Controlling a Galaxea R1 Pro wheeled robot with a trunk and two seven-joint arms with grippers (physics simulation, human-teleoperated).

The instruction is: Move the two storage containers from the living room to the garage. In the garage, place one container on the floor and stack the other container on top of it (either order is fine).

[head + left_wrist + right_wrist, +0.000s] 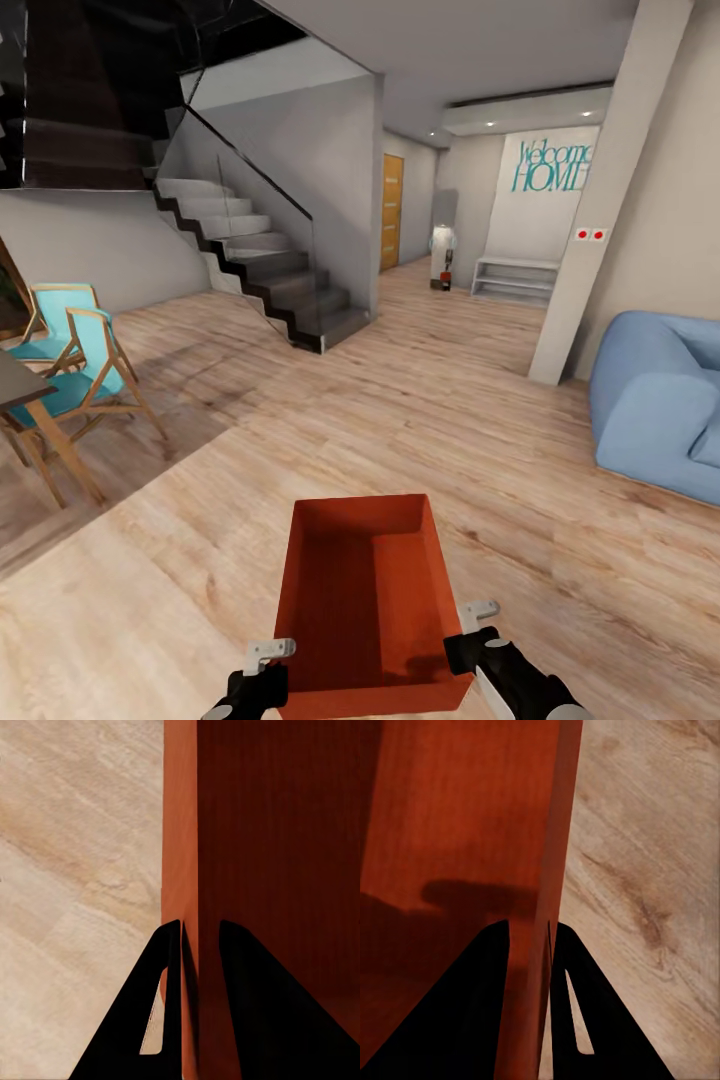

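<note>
While it is carried low and near, one orange-red, open-topped storage container [372, 600] is held above the light wood plank floor [420, 420] of the living room. Its left wall is clamped between the jaws of the left gripper [199, 937], its right wall between those of the right gripper [529, 934]. A grey staircase [265, 270] stands far left, a blue sofa [660, 400] right. If the arms were spread or tilted unevenly, a thin wall could slip free and the bin be dropped.
</note>
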